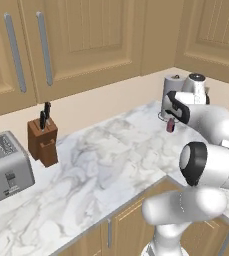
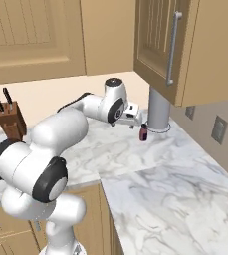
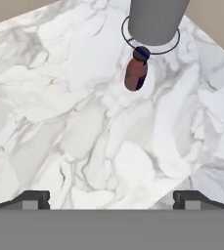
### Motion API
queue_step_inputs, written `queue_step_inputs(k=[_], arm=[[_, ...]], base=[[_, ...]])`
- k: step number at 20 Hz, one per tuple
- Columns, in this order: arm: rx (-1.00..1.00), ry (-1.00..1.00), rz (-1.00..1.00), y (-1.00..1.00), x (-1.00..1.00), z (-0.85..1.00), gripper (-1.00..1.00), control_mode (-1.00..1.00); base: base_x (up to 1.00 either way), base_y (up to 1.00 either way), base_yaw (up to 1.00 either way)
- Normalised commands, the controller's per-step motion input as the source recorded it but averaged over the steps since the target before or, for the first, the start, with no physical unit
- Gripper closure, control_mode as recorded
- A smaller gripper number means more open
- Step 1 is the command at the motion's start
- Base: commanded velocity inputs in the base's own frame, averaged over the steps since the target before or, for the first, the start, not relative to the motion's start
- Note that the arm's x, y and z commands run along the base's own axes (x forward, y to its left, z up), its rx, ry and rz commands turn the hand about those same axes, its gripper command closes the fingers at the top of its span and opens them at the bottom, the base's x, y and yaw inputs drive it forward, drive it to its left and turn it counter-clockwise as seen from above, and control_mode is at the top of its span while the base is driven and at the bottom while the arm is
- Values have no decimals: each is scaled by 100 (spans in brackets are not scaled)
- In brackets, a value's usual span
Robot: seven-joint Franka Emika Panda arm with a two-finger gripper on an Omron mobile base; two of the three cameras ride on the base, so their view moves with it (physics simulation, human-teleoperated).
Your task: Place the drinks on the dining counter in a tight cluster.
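Note:
A small reddish bottle with a dark cap (image 3: 136,73) stands upright on a marble counter (image 1: 101,165), close against the ringed base of a grey cylinder (image 3: 155,19). The same bottle (image 1: 170,125) (image 2: 143,132) shows in both base views. My gripper (image 3: 112,199) hangs above and a little short of it, open, with nothing between its fingers. In the base views the gripper (image 1: 173,114) (image 2: 139,119) sits just beside the bottle's top without touching it. The dining counter is out of view.
A wooden knife block (image 1: 42,140) (image 2: 10,119) and a grey toaster (image 1: 3,167) stand at the left of this L-shaped counter. Tan wall cabinets (image 2: 170,45) hang overhead. The grey cylinder (image 1: 172,85) (image 2: 159,109) stands in the corner by the wall.

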Motion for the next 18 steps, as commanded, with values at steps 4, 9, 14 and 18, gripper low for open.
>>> queue_step_inputs(k=[4,9,14,18], arm=[[0,2,0,-19,54,0,-100,-100],[0,3,-2,-30,44,-1,-100,-100],[0,0,0,-22,29,-35,-100,-100],[0,0,0,-13,25,-60,-100,-100]], base=[[0,0,0],[0,0,0],[0,0,0],[0,0,0]])
